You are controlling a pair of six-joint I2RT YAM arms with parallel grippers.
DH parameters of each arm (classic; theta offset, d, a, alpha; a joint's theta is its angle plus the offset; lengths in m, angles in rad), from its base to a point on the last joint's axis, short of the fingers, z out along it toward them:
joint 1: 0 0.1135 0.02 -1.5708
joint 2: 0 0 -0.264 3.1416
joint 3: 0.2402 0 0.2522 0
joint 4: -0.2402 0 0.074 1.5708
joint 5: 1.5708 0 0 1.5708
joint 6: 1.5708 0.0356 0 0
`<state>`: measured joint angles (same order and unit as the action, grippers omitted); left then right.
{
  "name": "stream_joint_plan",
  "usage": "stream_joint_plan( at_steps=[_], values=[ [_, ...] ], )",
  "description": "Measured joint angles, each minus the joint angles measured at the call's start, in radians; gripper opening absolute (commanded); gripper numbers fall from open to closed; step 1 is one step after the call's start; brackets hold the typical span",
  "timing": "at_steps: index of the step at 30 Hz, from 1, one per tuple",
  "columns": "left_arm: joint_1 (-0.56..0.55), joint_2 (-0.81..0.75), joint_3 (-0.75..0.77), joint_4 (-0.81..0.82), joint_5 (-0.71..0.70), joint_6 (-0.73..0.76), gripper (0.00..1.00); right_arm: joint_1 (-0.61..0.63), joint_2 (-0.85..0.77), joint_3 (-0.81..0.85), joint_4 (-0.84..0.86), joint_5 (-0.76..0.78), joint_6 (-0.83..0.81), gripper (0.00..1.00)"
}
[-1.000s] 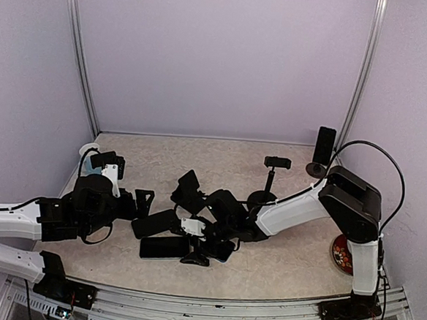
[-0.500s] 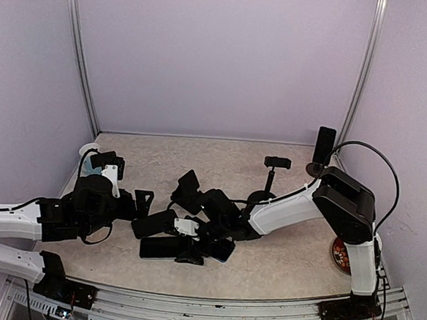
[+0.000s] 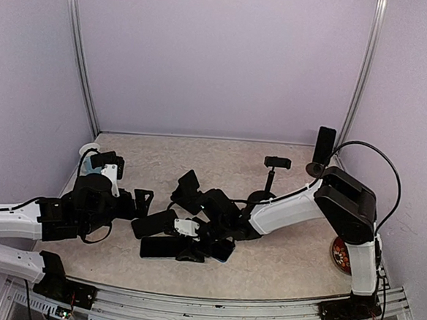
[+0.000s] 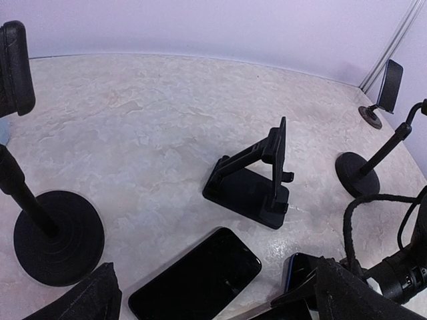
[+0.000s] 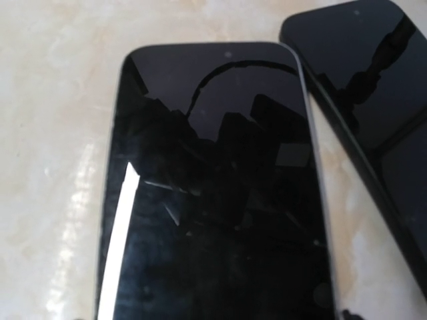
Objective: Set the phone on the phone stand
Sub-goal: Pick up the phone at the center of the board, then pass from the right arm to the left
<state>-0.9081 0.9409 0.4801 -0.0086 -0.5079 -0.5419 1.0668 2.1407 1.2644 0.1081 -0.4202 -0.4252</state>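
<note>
Phone (image 5: 213,193) lies flat on the table (image 5: 53,133) beside a second phone (image 5: 363,87); right gripper (image 3: 193,240) sits directly over it, jaw state indeterminate. Left gripper (image 4: 220,297) stands wide apart, empty, facing the phone stand (image 4: 257,177).

Phone (image 5: 213,187): glossy black glass, mirror-like. Phone stand (image 4: 257,180): matt black plastic. Table (image 4: 133,120): smooth, marbled stone-look.

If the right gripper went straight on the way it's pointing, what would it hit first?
The black phone lying flat on the table, directly ahead of the right gripper; it looks close, though depth is unclear.
</note>
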Motion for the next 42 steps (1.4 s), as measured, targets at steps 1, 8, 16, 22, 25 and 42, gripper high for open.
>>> stream_joint_plan(
  at_steps=[1, 8, 16, 22, 25, 42],
  values=[
    [0.001, 0.0, 0.0, 0.0, 0.002, 0.0, 0.99, 0.0, -0.004, -0.007, 0.007, 0.003, 0.0, 0.57],
    [0.006, -0.011, 0.0, -0.001, 0.008, 0.001, 0.99, 0.006, -0.098, -0.101, 0.009, 0.056, -0.013, 0.55],
    [0.025, -0.031, 0.0, 0.0, 0.098, 0.051, 0.99, 0.019, -0.268, -0.158, -0.016, 0.113, -0.052, 0.49],
    [0.049, -0.031, 0.005, 0.0, 0.289, 0.134, 0.99, 0.034, -0.387, -0.202, -0.033, 0.184, -0.084, 0.49],
    [0.068, -0.024, 0.018, 0.003, 0.401, 0.166, 0.99, 0.046, -0.428, -0.229, -0.054, 0.23, -0.097, 0.49],
    [0.1, 0.117, 0.056, 0.092, 0.895, 0.18, 0.99, 0.161, -0.612, -0.335, -0.119, 0.429, -0.145, 0.49]
  ],
)
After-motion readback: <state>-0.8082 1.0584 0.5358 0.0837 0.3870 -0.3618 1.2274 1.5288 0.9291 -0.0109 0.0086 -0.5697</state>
